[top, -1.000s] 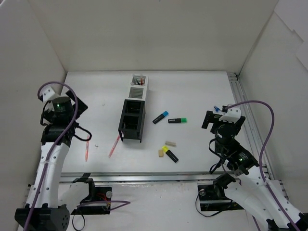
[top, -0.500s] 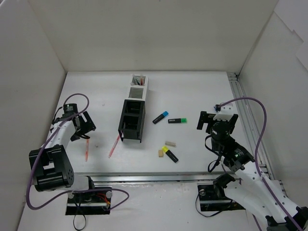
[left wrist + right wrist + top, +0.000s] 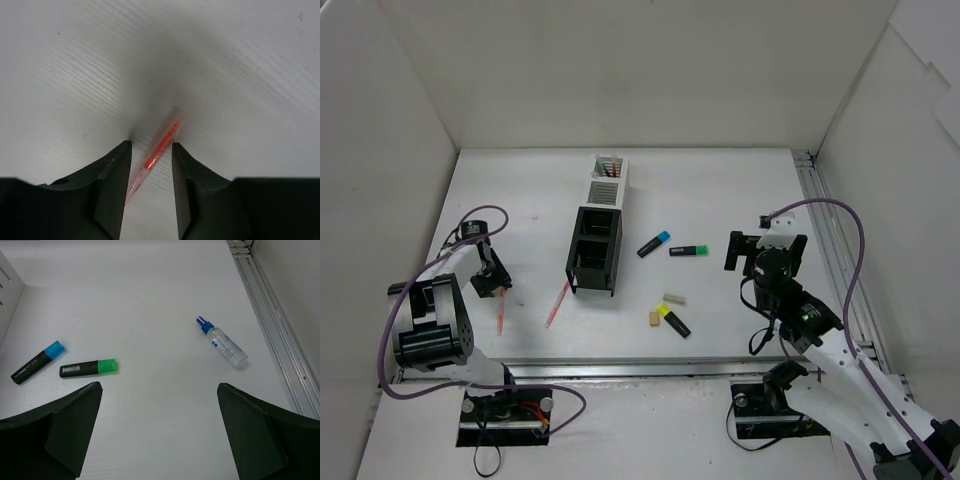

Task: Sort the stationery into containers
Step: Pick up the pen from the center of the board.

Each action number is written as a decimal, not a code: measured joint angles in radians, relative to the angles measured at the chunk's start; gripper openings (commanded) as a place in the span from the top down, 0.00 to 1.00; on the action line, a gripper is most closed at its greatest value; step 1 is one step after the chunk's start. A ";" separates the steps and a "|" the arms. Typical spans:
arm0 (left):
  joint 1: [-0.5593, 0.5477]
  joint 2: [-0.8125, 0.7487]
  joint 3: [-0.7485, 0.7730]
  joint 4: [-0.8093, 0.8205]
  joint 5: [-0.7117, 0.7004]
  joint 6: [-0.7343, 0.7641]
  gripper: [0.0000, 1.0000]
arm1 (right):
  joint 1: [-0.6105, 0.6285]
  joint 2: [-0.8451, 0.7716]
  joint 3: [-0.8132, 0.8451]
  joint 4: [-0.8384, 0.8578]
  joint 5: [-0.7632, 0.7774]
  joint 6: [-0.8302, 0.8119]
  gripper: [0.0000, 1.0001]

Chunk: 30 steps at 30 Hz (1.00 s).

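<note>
A thin red pen (image 3: pixel 159 147) lies on the table at the left, also seen from above (image 3: pixel 501 312). My left gripper (image 3: pixel 151 145) is lowered over its upper end (image 3: pixel 490 281), jaws narrowed around it with a gap on each side. A second red pen (image 3: pixel 557 303) lies by the containers (image 3: pixel 582 242), two black boxes in front of two white ones. Highlighters with blue (image 3: pixel 654 244), green (image 3: pixel 689 250) and yellow (image 3: pixel 673 320) caps and two beige erasers (image 3: pixel 674 298) lie to their right. My right gripper (image 3: pixel 160 385) hangs open above the table (image 3: pixel 765 250), holding nothing.
A small clear bottle with a blue cap (image 3: pixel 222 342) lies on the table ahead of the right gripper. A metal rail (image 3: pixel 820 230) runs along the table's right edge. White walls close the table at the back and both sides.
The left arm has dropped from high up down to the table. Its jaws have narrowed from wide open around the red pen. The right gripper has shifted slightly left.
</note>
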 measured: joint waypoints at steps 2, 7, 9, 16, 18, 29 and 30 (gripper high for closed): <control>0.000 0.000 -0.003 0.009 0.003 0.000 0.72 | 0.000 -0.005 0.000 0.000 -0.001 0.000 0.02; 0.000 0.004 -0.013 0.041 0.042 0.013 0.93 | 0.000 -0.037 0.000 -0.001 0.000 0.001 0.02; 0.002 0.011 -0.011 0.056 0.058 0.019 1.00 | 0.000 -0.056 0.000 -0.001 0.000 0.002 0.02; 0.002 0.051 0.029 0.095 0.097 0.026 1.00 | 0.000 -0.087 0.000 -0.001 0.002 0.003 0.02; 0.002 0.049 0.029 0.096 0.102 0.026 1.00 | 0.000 -0.087 0.000 -0.001 0.001 0.003 0.02; -0.115 -0.119 0.261 0.060 0.123 0.077 1.00 | 0.000 -0.100 0.000 -0.001 0.000 -0.003 0.02; -0.135 -0.131 0.309 0.076 0.123 0.086 1.00 | 0.000 -0.104 0.000 -0.001 0.001 -0.004 0.02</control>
